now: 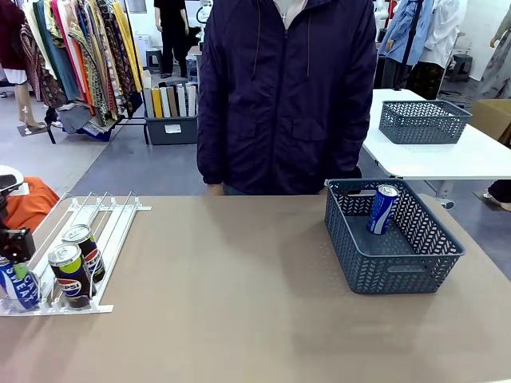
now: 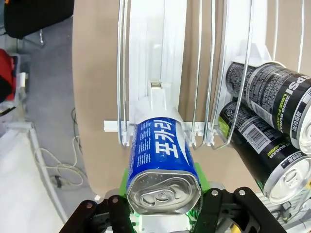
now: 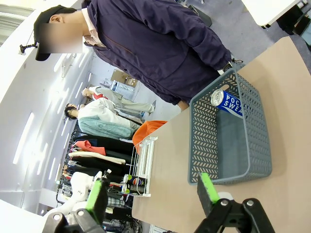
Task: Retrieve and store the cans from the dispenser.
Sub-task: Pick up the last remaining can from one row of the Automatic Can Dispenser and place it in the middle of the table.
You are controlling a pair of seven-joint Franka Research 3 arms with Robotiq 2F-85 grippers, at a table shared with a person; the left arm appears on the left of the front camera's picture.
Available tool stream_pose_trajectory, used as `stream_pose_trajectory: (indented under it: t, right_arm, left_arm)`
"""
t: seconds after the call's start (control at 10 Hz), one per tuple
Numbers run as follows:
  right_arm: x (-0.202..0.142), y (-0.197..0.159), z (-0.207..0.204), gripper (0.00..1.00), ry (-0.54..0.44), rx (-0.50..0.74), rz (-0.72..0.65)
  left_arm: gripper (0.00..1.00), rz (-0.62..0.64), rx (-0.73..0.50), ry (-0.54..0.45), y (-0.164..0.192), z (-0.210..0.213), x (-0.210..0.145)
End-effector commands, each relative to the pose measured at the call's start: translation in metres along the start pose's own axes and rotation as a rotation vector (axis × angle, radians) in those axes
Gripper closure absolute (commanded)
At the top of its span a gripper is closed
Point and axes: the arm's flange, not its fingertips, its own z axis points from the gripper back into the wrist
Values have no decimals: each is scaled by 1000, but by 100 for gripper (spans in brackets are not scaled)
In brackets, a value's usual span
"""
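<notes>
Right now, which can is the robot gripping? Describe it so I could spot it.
Find the white wire rack at the left edge of the table. At its near end, the left tool clamps a slim blue-and-white can. Its two neighbours are dark Pepsi cans with yellow-green bands; only this one is blue.

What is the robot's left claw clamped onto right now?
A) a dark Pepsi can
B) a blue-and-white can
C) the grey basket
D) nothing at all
B: the left wrist view shows the left gripper shut on the blue-and-white can in the dispenser, with the Pepsi cans lying untouched in the next lane.
</notes>
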Motion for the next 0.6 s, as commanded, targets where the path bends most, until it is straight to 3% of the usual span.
stream_pose_trajectory:
  t: [0.0, 0.3, 0.5]
  right_arm:
    - [3, 2, -1, 0, -18, 26, 25]
    - [3, 2, -1, 0, -18, 26, 25]
    - [3, 2, -1, 0, -18, 26, 25]
  left_arm:
    - [100, 10, 28, -22, -2, 9, 0]
    - [100, 3, 37, -89, 0, 36, -13]
    - [100, -21, 16, -196, 2, 81, -35]
